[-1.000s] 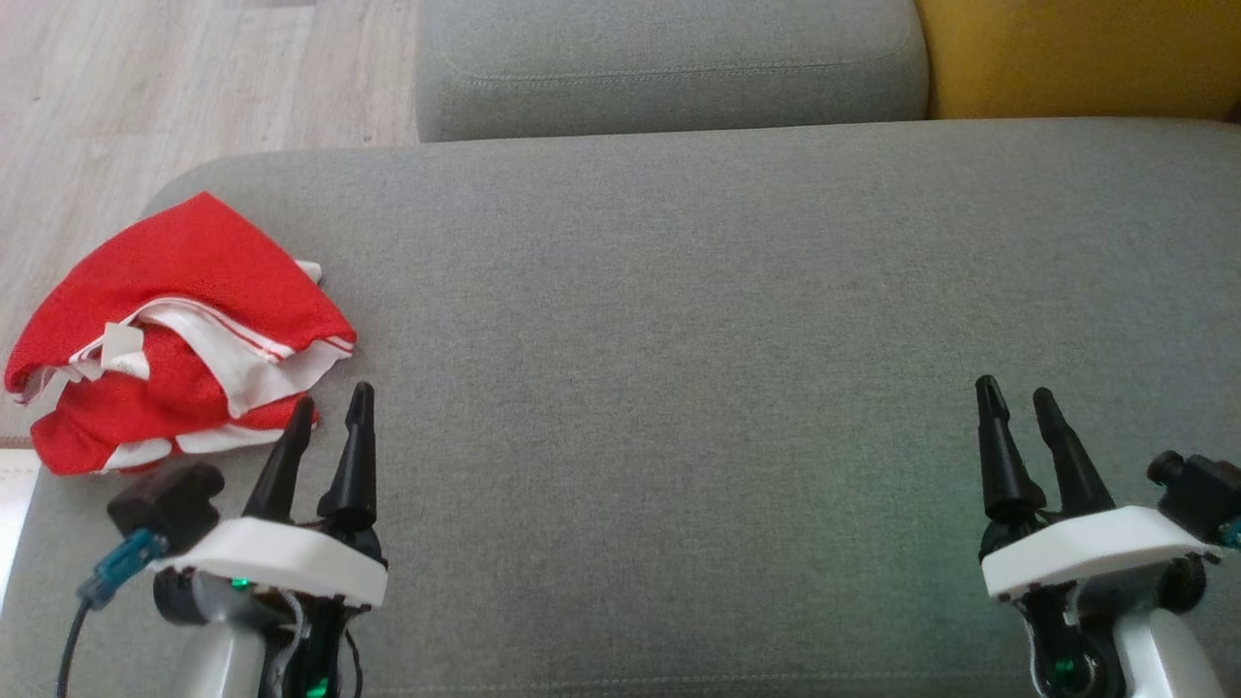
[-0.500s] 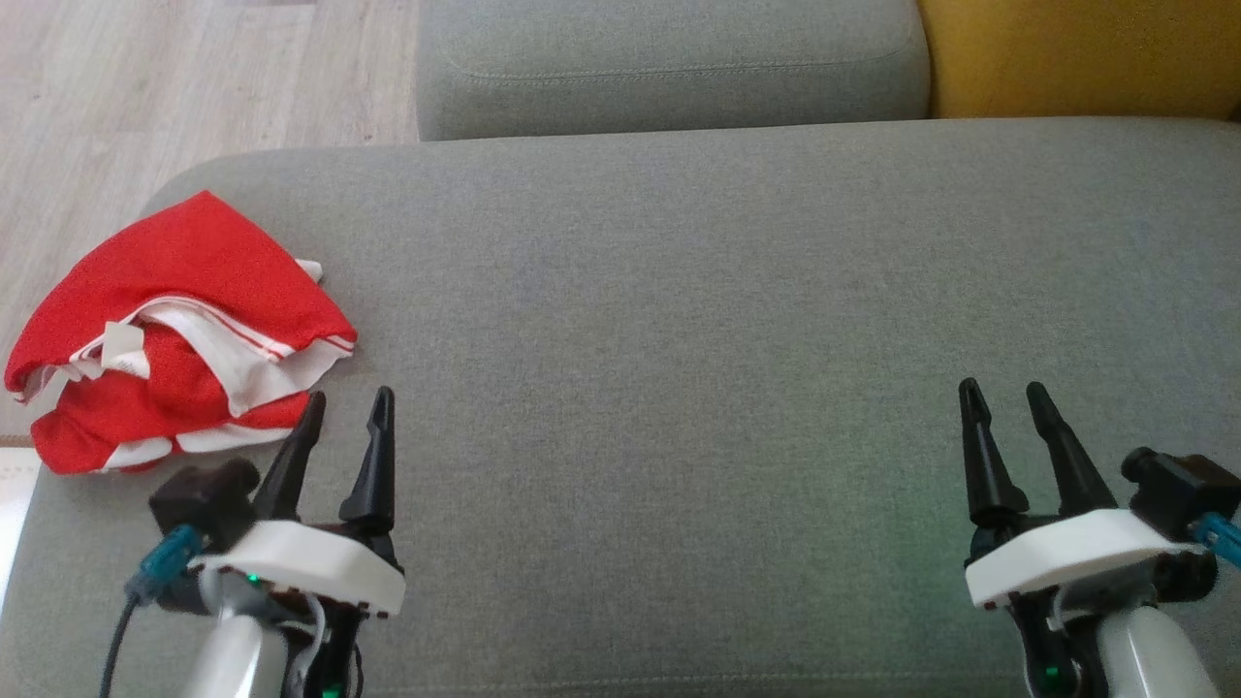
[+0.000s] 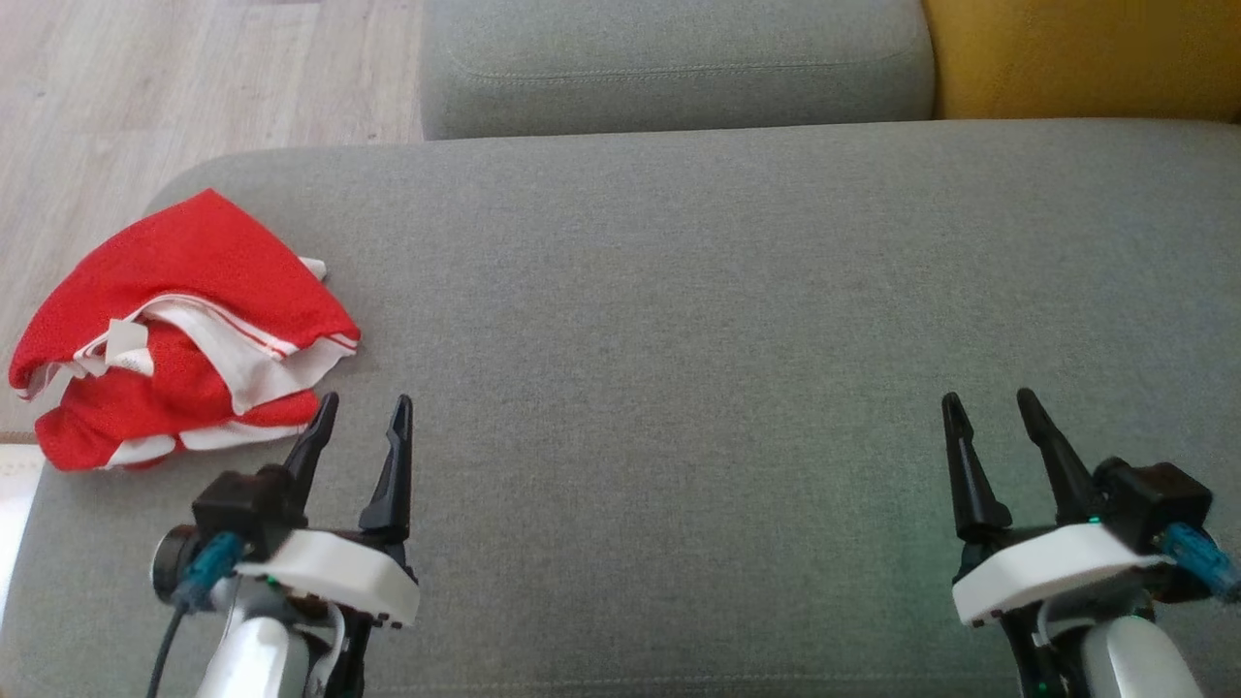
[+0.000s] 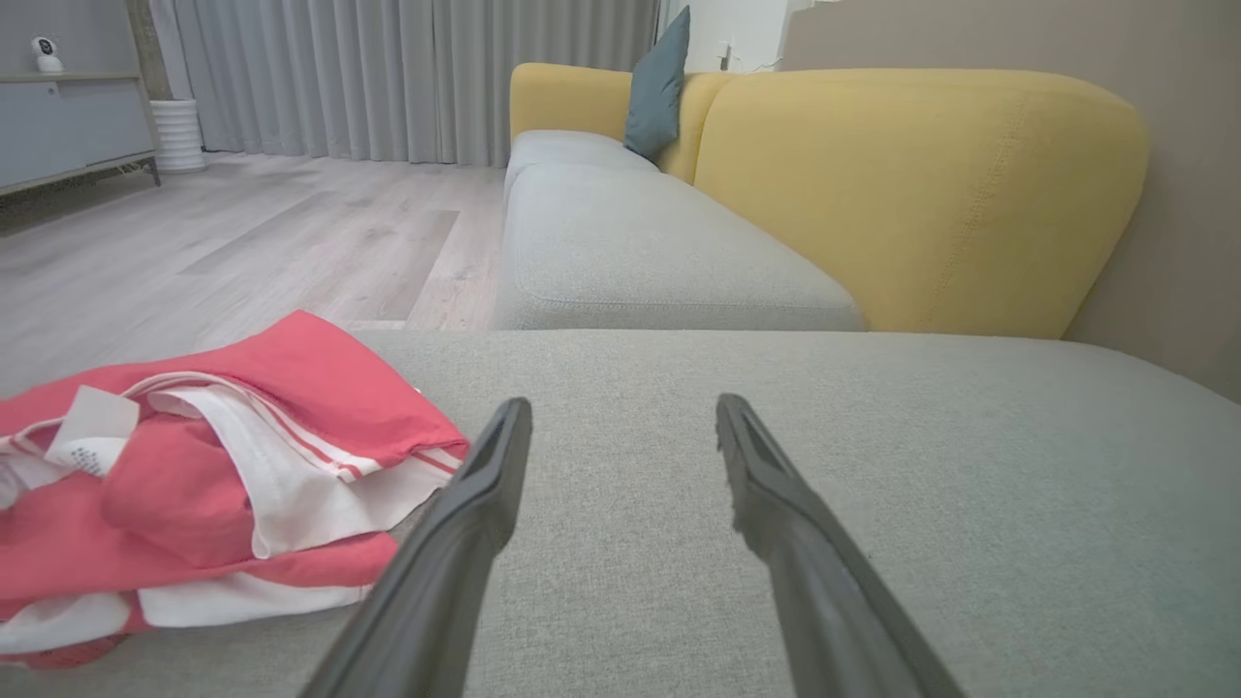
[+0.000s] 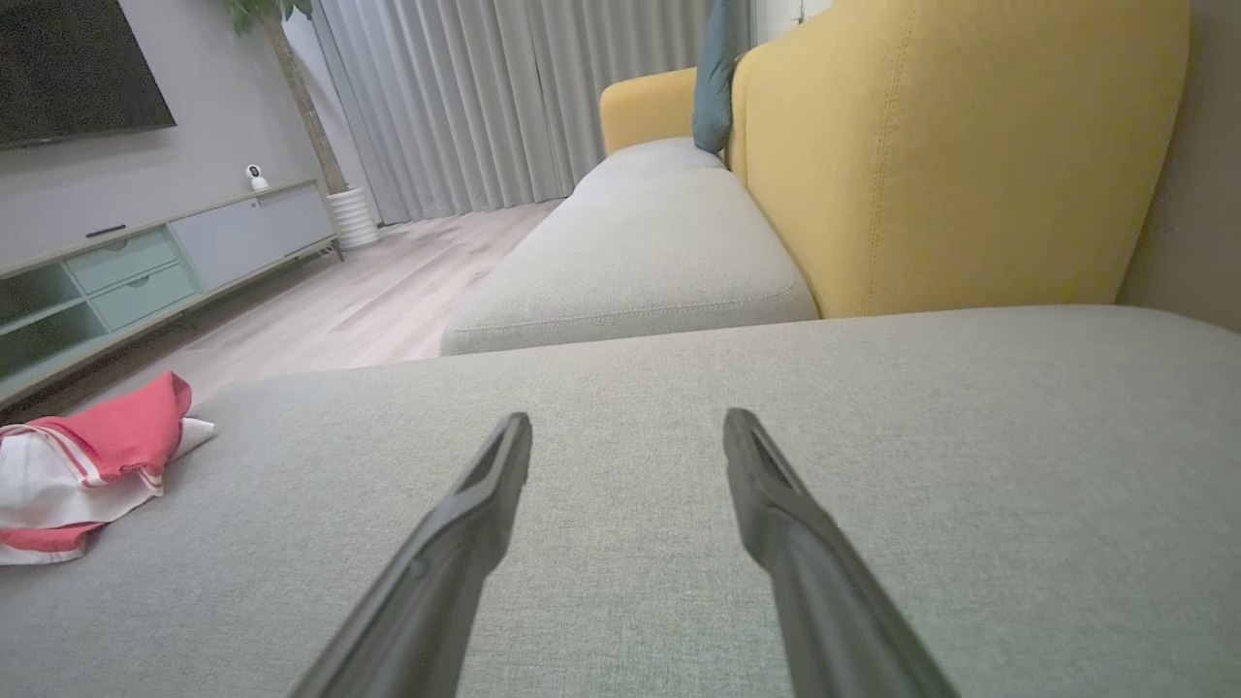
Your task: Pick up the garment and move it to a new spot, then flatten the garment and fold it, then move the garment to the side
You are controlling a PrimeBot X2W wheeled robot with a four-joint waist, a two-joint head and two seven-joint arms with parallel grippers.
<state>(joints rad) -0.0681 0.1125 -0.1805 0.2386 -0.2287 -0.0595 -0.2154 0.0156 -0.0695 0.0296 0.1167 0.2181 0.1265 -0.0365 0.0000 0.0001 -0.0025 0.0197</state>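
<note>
Right claw, fingers wide apart, above grey cushion; red-and-white garment far left, seemingly bunched.

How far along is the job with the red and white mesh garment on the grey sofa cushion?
Done, apparently: the red and white mesh garment lies in loose layers at the left end of the grey fabric sofa cushion, possibly folded and set aside. In hand: nothing; left gripper and right gripper are open, empty. Left: perhaps a neater fold.

Grey sofa seat, yellow backrest, teal cushion.
</note>
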